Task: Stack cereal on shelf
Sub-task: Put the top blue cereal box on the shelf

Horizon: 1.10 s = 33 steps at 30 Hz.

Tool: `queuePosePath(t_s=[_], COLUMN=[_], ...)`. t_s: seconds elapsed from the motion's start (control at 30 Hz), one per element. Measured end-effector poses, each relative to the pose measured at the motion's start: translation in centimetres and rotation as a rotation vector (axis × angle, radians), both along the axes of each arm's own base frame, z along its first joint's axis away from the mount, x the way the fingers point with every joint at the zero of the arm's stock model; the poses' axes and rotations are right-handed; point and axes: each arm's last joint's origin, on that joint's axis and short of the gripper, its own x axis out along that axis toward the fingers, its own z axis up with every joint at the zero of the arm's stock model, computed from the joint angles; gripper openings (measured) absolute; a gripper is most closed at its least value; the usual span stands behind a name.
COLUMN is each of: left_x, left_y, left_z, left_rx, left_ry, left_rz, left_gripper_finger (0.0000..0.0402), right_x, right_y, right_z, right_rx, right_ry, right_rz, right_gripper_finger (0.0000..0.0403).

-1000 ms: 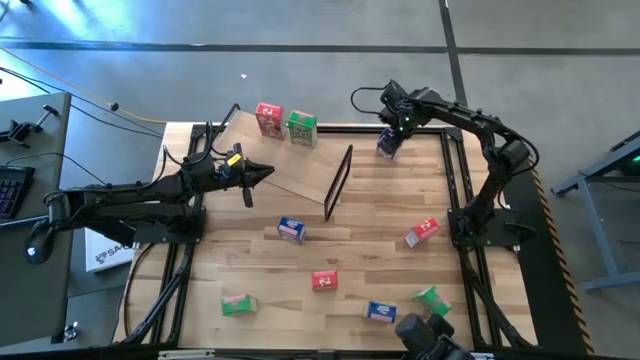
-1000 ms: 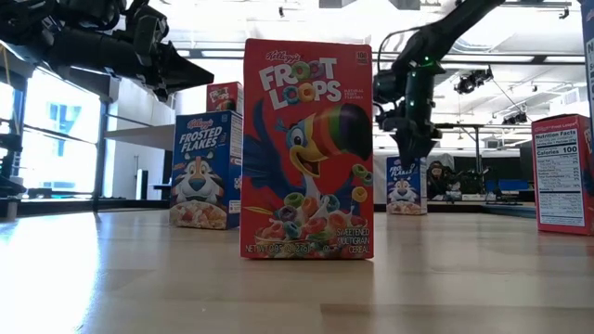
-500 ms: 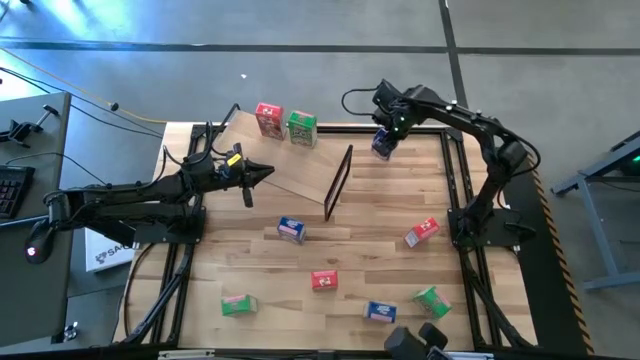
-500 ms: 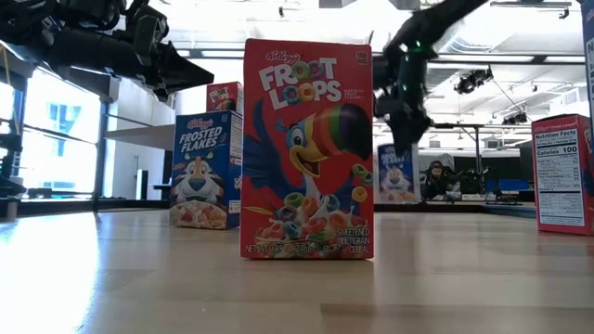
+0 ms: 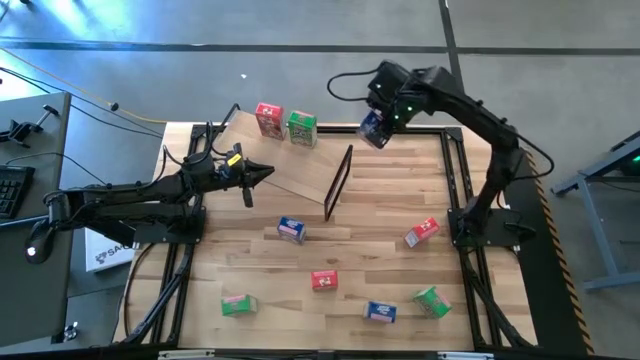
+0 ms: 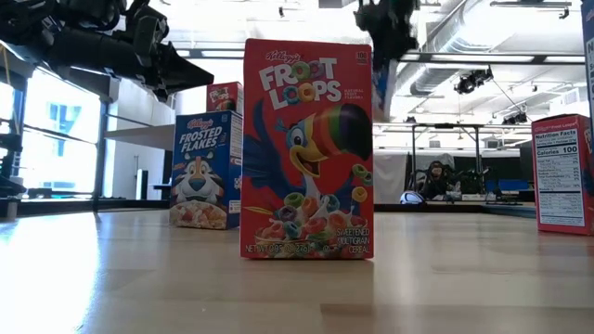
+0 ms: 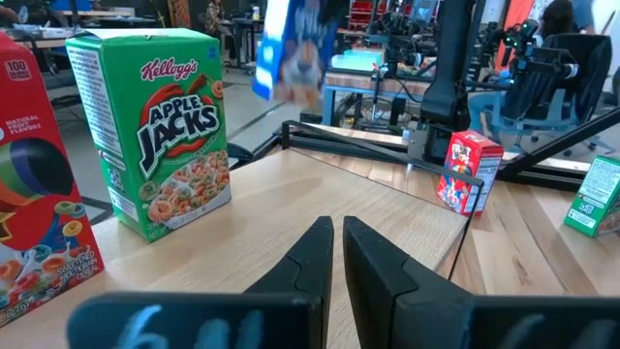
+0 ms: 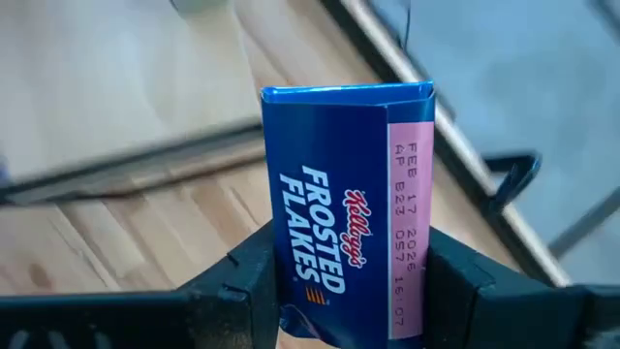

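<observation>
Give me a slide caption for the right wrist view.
Right gripper holds a blue Frosted Flakes box in the air above the wooden tabletop.

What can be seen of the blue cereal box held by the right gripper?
The small blue cardboard Frosted Flakes box is clamped between the right gripper's two dark fingers, one on each broad side. Its narrow side faces the wrist camera, with white lettering and a pink date strip. In the high view it hangs in the air at the table's far edge, beyond the tilted plywood shelf's black frame end, touching nothing else.
</observation>
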Motion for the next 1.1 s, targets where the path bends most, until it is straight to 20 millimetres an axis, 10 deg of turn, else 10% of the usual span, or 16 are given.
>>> queuePosePath(t_s=[0.27,1.1], left_x=[0.0,0.0], left_y=[0.0,0.0], left_z=[0.0,0.0], left_rx=[0.000,0.001], left_ry=[-0.001,-0.005], left_rz=[0.000,0.000], left_gripper_finger=[0.0019,0.0019], right_x=[1.2,7.7], right_y=[2.3,1.0], right_z=[3.4,-3.7], right_rx=[-0.101,-0.014], right_ry=[-0.189,-0.080], right_rz=[0.101,0.258], right_gripper_finger=[0.0158,0.0175])
